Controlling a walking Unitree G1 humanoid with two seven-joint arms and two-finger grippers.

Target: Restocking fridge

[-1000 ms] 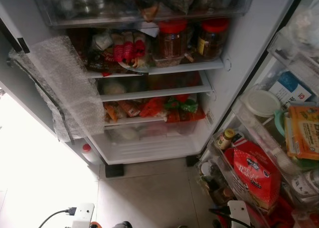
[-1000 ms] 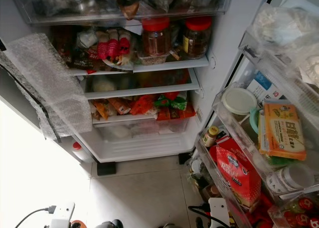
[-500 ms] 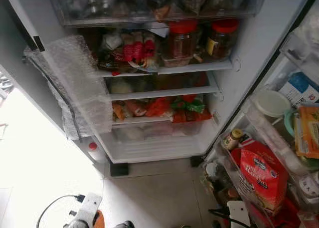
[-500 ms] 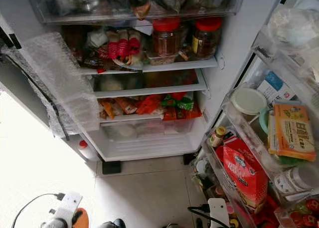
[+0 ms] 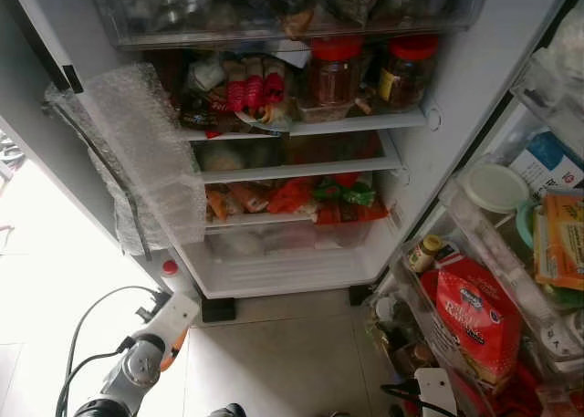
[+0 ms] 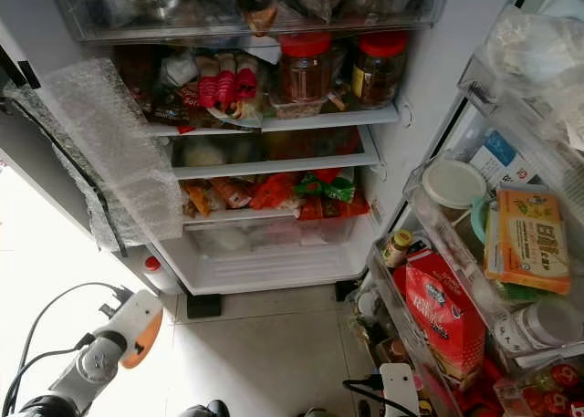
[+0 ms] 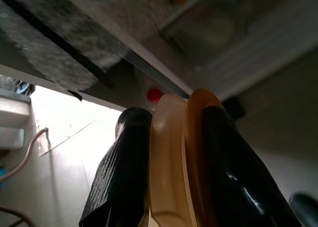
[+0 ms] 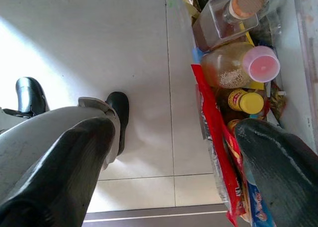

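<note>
The fridge (image 5: 429, 116) stands open before me, its shelves crowded with food, and two red-lidded jars (image 5: 336, 70) sit on the upper shelf. My left arm (image 5: 137, 371) reaches up from the lower left toward the bottom drawer (image 5: 274, 253). My left gripper (image 7: 174, 113) is shut on a flat cream and orange item (image 7: 171, 162), whose orange edge (image 6: 148, 338) peeks out under the wrist. My right gripper (image 8: 174, 132) hangs open low beside the door shelves, with nothing between its fingers.
A bubble wrap sheet (image 5: 146, 161) hangs on the fridge's left edge. A small red-capped bottle (image 5: 169, 273) stands by the base. The door shelves on the right hold a red bag (image 5: 474, 317), a white-lidded tub (image 5: 493, 187), an orange box (image 5: 558, 239) and bottles (image 8: 233, 11). Below is a tiled floor (image 5: 274, 353).
My left arm has risen and reached forward toward the fridge's lower left corner with the item in it. The view shifted slightly at first, then held still.
</note>
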